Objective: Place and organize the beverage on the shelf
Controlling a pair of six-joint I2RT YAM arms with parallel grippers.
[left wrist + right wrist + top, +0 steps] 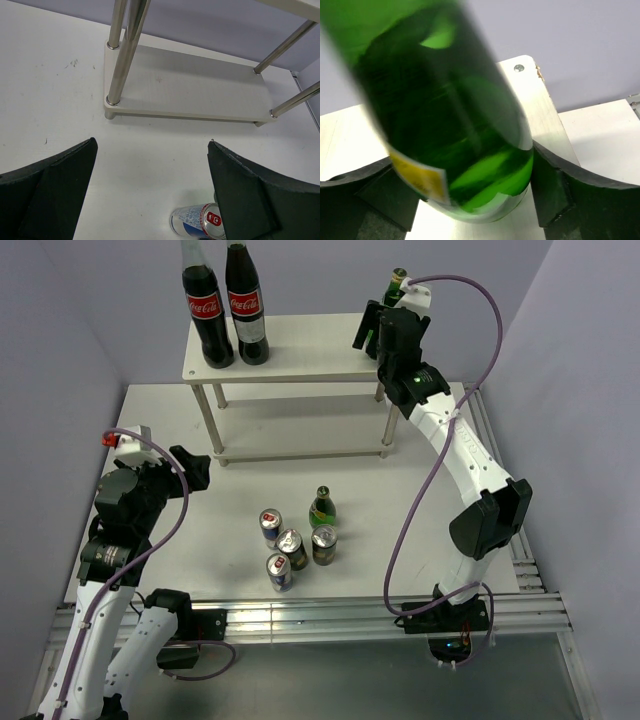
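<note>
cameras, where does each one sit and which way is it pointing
top external: high behind the bases, looking down on table and shelf; both arms show.
left wrist: on the left arm, low, facing the shelf's lower board and a blue-and-silver can; open jaws at the bottom corners.
right wrist: on the right arm, at the top board, facing a green bottle standing between its open jaws.
shared: all three show the shelf; top external and right wrist share the green bottle.
</note>
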